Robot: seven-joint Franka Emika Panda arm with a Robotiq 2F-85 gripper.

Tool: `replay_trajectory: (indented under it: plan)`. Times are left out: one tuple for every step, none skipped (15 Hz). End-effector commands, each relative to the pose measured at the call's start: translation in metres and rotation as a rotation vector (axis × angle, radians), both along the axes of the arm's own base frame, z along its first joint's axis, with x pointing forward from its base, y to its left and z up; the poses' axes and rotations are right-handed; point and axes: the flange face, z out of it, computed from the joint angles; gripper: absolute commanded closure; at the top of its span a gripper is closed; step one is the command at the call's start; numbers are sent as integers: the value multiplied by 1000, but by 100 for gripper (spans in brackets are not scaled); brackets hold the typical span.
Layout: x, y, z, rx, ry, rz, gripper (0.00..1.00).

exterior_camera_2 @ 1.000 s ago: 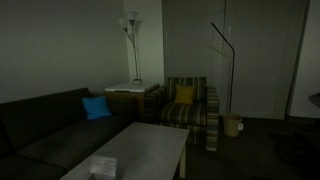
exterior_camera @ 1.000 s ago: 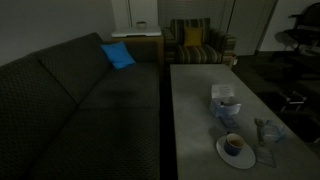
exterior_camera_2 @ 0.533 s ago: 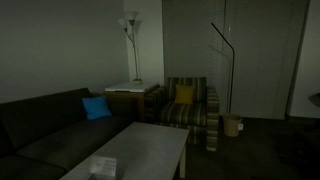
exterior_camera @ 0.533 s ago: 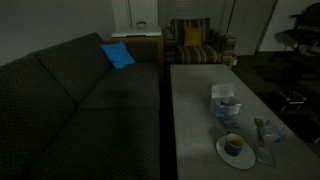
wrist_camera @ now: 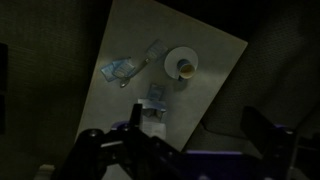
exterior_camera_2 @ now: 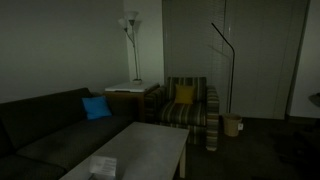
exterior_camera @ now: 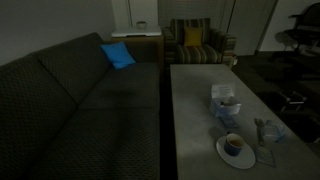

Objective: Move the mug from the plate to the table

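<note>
The dark-blue mug (exterior_camera: 234, 144) with a tan inside stands on the round white plate (exterior_camera: 222, 152) near the front end of the long grey table (exterior_camera: 192, 100). In the wrist view the mug (wrist_camera: 186, 68) and plate (wrist_camera: 178, 55) look small, far below on the table (wrist_camera: 215, 60). My gripper (wrist_camera: 195, 128) hangs high above, at the bottom of the wrist view. Its two dark fingers (wrist_camera: 136, 124) are spread wide with nothing between them. The gripper does not show in either exterior view.
A white-and-blue boxy object (exterior_camera: 224, 102) stands on the table behind the plate; it also shows in the wrist view (wrist_camera: 153, 104) and an exterior view (exterior_camera_2: 103, 166). A clear crumpled thing (exterior_camera: 268, 130) lies beside the plate. A dark sofa (exterior_camera: 70, 100) runs along the table. A striped armchair (exterior_camera: 195, 42) stands at the far end.
</note>
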Motion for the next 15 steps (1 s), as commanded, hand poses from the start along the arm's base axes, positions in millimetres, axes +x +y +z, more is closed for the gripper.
replay_trajectory:
  plan:
    - [34, 24, -34, 7, 58, 84, 0]
    - [41, 27, -39, 18, 74, 57, 0]
    - [20, 23, -27, 14, 52, 49, 0]
    - [26, 27, -34, 15, 66, 50, 0]
    - [31, 29, -38, 12, 76, 51, 0]
    - [35, 29, -40, 10, 81, 50, 0]
    - [37, 28, -40, 8, 82, 49, 0]
    - [37, 28, -40, 8, 81, 49, 0]
    - [36, 30, -39, -4, 59, 40, 0]
    - [37, 34, -41, -25, 37, 37, 0]
    - [38, 38, -43, -35, 18, 32, 0]
    - [45, 40, -46, -47, -19, 31, 0]
    - [45, 47, -48, -50, -56, 34, 0]
    - [49, 53, -50, -56, -92, 41, 0]
    - [52, 58, -53, -62, -119, 47, 0]
